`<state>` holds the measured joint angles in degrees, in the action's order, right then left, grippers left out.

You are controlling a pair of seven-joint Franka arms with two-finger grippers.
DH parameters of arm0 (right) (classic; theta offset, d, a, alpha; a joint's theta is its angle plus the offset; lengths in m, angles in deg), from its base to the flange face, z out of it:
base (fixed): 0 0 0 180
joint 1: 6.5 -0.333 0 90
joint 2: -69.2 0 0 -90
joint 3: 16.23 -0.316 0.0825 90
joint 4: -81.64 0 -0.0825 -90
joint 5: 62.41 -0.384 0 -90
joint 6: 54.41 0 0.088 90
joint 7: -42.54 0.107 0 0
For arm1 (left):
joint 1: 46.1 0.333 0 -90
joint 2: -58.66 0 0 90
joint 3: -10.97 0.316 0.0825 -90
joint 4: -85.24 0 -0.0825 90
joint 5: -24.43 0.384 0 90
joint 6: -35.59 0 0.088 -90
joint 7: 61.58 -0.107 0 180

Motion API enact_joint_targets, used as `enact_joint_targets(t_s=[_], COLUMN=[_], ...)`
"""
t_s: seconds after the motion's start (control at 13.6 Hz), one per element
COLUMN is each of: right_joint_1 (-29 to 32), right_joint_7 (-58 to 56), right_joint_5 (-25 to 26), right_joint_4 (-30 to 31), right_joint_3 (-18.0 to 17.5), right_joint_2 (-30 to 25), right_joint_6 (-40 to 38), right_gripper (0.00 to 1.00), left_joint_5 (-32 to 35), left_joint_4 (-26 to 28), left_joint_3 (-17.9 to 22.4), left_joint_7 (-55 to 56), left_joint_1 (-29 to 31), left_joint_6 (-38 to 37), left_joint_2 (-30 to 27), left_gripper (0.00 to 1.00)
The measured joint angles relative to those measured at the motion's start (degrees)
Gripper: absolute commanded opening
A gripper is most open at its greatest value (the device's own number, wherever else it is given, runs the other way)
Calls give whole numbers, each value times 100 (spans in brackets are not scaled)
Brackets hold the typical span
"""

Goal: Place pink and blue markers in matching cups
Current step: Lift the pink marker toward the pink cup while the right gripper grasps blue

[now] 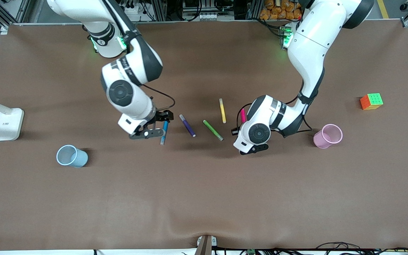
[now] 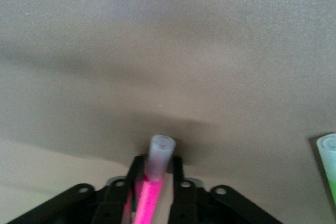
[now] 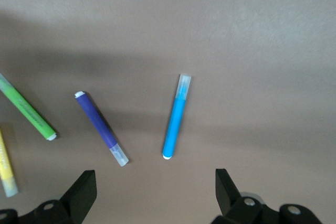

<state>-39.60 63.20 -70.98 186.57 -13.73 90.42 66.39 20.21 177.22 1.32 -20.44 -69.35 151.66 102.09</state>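
The pink marker [image 2: 152, 190] is between the closing fingers of the left gripper [image 2: 153, 192], low over the table [image 1: 204, 198] near the yellow marker [image 1: 222, 110]. Its pale greyish cap sticks out past the fingertips and the magenta body runs back between them. The blue marker [image 3: 176, 118] lies flat on the table, bright blue with a pale tip, directly under the right gripper [image 3: 152, 187], whose fingers stand wide apart above it.

The grip on the pink marker seems set to be close to one end, so in my judgement the pen may swing or slip when lifted and then miss the pink cup [image 1: 328, 136], which stands toward the left arm's end of the table. The blue cup [image 1: 71, 156] stands toward the right arm's end. The purple marker [image 3: 101, 128] lies beside the blue one, so a descent a little off could touch it.
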Motion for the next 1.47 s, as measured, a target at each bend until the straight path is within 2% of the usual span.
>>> enact_joint_targets(t_s=[0.22, 0.44, 0.66, 0.88, 1.1, 1.47], right_joint_1=[-37, -204, -271, -257, -252, -190], right_joint_7=[12, 467, 1289, 1272, 887, 345], right_joint_5=[25, 170, 327, 336, 343, 342], right_joint_4=[296, 710, 830, 826, 824, 964], right_joint_3=[4, 6, 10, 66, 77, 109], right_joint_2=[-1, 16, 251, 528, 640, 697], right_joint_6=[652, 1195, 1373, 1674, 1749, 2146], right_gripper=[100, 100, 100, 100, 100, 100], left_joint_5=[54, 937, 1443, 1489, 1490, 1492], left_joint_4=[-6, -55, -211, -615, -677, -676], left_joint_3=[22, 33, 94, 138, 178, 213], left_joint_7=[-74, -85, -262, -1048, -1378, -1879], left_joint_1=[4, 28, 160, 713, 1234, 1791], left_joint_6=[2, -2, -363, -1094, -1235, -1448], left_joint_2=[-10, -159, -692, -1425, -2011, -2376], left_gripper=[0, 0, 0, 0, 0, 0])
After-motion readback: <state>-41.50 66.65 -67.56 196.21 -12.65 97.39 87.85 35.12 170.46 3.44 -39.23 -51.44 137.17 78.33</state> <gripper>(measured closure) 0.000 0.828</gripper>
